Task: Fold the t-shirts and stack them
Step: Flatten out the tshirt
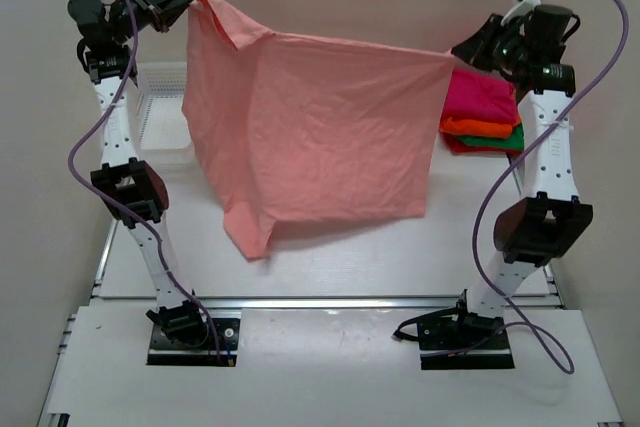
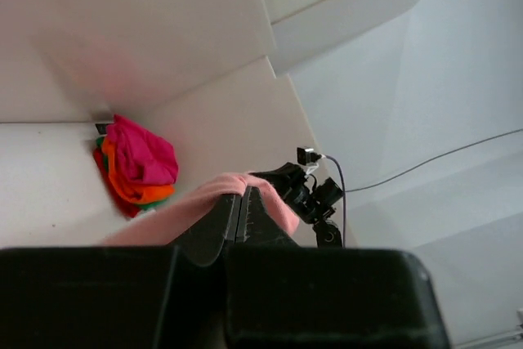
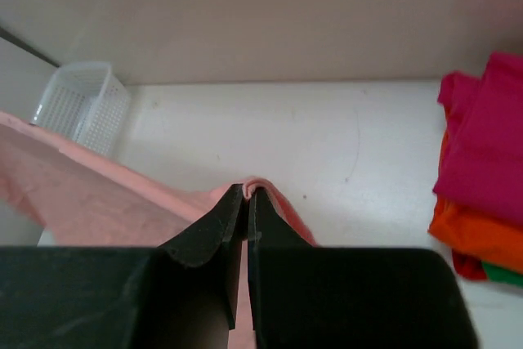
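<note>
The left end effector [image 1: 186,0], upper left of the frame, and the right end effector [image 1: 458,51], upper right, are each clamped on a top corner of the pink shirt [image 1: 310,127]. It hangs stretched between them, wrinkled, its lower left corner bunched. At right on the tabletop [image 1: 350,257], the folded magenta shirt [image 1: 480,95] tops the orange shirt [image 1: 478,128] and green shirt [image 1: 507,140].
</note>
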